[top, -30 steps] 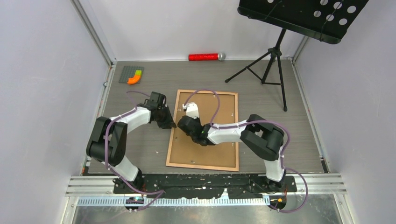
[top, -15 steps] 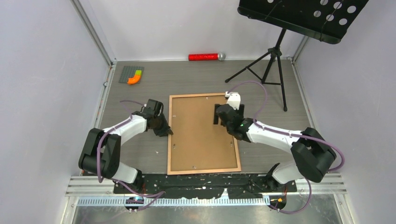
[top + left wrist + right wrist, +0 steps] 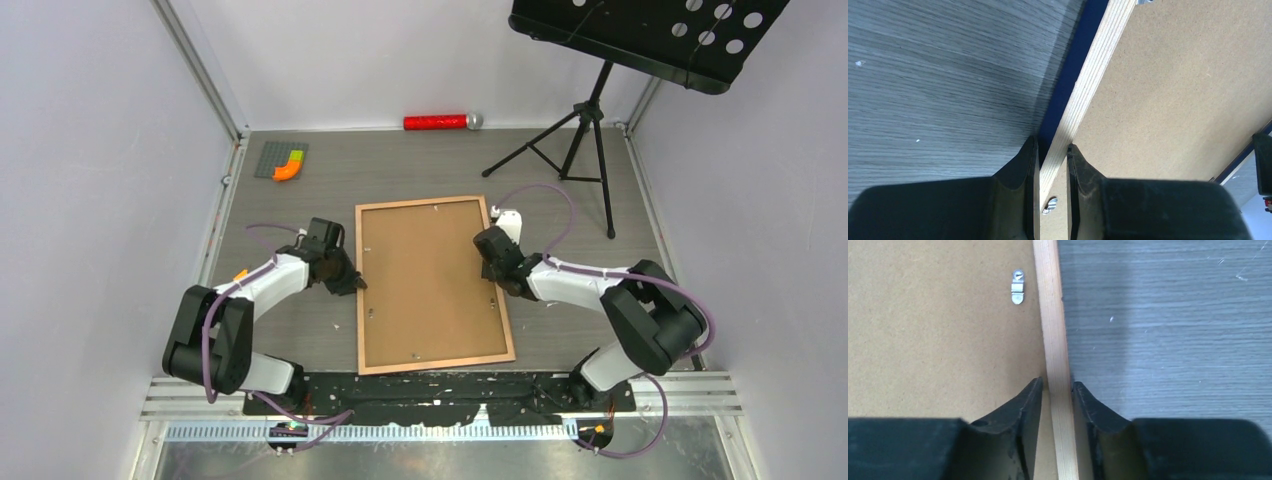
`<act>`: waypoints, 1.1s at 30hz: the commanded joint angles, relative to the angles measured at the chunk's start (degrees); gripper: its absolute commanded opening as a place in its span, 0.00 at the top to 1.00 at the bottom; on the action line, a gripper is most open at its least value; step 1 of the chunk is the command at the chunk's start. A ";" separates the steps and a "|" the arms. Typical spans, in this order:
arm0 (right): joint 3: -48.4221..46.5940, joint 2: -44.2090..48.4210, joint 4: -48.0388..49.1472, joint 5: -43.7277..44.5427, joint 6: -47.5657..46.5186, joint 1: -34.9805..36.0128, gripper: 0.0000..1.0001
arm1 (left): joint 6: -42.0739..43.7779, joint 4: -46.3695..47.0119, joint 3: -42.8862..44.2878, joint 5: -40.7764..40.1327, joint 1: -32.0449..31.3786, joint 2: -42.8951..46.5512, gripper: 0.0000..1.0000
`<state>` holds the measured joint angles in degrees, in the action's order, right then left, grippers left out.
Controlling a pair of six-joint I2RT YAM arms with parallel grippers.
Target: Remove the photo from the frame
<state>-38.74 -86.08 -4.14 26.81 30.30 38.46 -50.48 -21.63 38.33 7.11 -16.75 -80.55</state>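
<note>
Two grippers of mine sit at the frame (image 3: 437,366), one on each long side. It lies face down on the table (image 3: 300,330), with its short ends near and far from me.

Far off to the left of the frame, toward the back, a grey studded plate (image 3: 275,155) carries an orange and green brick (image 3: 289,168). My left gripper (image 3: 355,283) is at the frame's left rail, and its fingers (image 3: 1030,165) pinch that pale wood rail between them. A dark blue outer face runs along the same rail.

Inside the rails only the brown backing board (image 3: 430,285) shows. Small metal turn clips (image 3: 1018,286) sit along its edge. The photo is hidden from me beneath the board.

Beyond the frame's far end a red cylinder with a silver tip (image 3: 440,122) lies by the wall, well apart. My right gripper (image 3: 492,268) is at the right rail, with a finger close on either side of it. I cannot tell whether they press the wood or just straddle it.

Right of the frame and farther back, a black music stand (image 3: 590,130) rests on its tripod legs, apart from the frame.
</note>
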 commanded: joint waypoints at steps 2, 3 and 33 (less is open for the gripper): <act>-2.51 -3.76 1.38 -1.94 -5.73 -1.97 0.78 | -1.69 -8.67 -2.64 1.23 0.12 -0.12 1.00; -3.20 -4.38 1.97 -2.60 -6.99 -2.77 0.82 | -1.65 -8.61 -2.95 1.92 -0.12 0.59 1.00; -21.56 -10.51 3.38 -28.46 -33.20 -14.03 0.22 | -2.53 -25.04 2.46 -6.30 -15.18 19.07 0.15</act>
<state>-59.57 -102.83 -3.77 -6.74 -4.25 24.53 -56.47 -40.80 35.79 5.06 -36.12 -64.58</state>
